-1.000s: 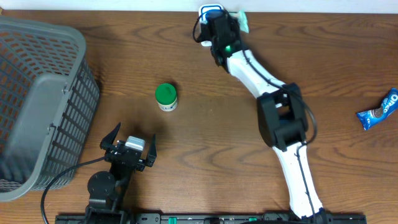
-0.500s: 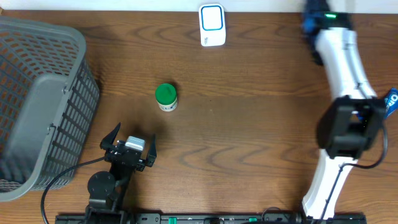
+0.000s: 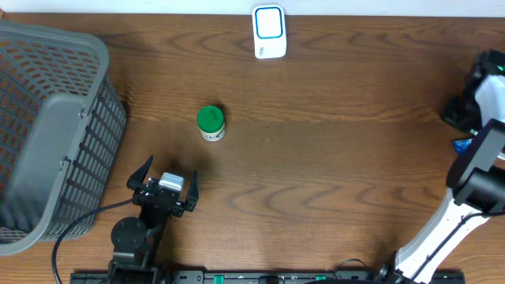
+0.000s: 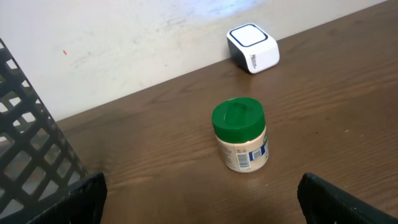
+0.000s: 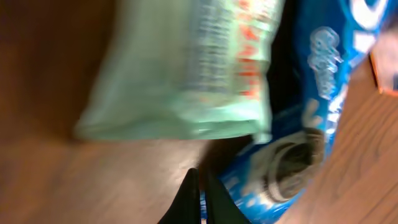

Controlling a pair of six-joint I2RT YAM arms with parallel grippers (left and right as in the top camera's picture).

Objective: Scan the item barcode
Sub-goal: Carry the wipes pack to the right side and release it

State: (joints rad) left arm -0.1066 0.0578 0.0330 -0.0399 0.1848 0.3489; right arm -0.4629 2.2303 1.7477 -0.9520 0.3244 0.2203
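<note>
Two fingers of the right claw [image 5: 198, 180] are pressed shut, with nothing visibly between them. Just beyond their tips is a blurred pale-green packet [image 5: 186, 68], right beside a blue Oreo pack [image 5: 311, 118], over at the right edge of the table [image 3: 316, 158]. Whether the claw touches the packet I cannot tell. The left claw [image 3: 170, 170] stands wide open and empty near the front edge, beside the basket [image 3: 102, 150]. A green-lidded jar [image 3: 211, 124] stands upright between that claw and the white scanner [image 3: 269, 31], which sits at the far edge.
</note>
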